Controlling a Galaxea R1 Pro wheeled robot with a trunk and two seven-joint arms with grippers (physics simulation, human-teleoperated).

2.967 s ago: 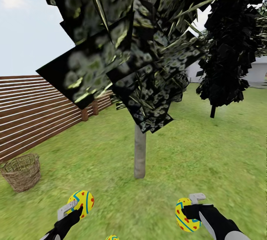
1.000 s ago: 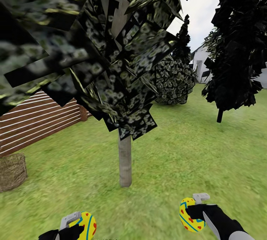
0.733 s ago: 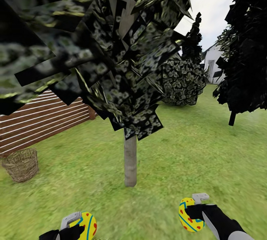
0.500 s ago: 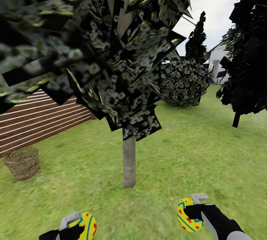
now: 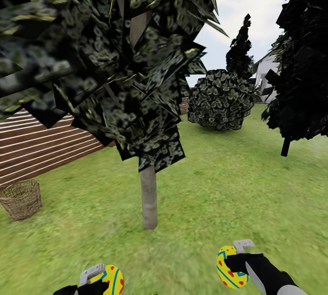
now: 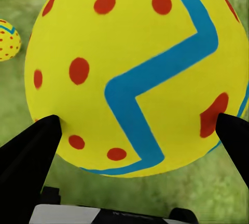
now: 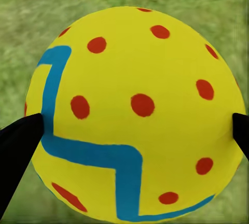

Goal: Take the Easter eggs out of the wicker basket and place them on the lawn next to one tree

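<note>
Near tree (image 5: 149,201) | each gripper clamps 1 unlettered egg (image 5: 229,267)

Mottled green lawn (image 5: 218,195) carries wicker basket (image 5: 20,198) by fence, slim grey tree trunk (image 5: 149,197) centre, third egg (image 6: 8,39) lying on grass.

Easter eggs (image 6: 135,73) (image 7: 135,115) – bright yellow, blue zigzag stripe, red dots. Wicker basket (image 5: 20,199) – tan-brown. Lawn (image 5: 228,185) mottled green; tree (image 5: 149,195) trunk grey, crown dark green.
</note>
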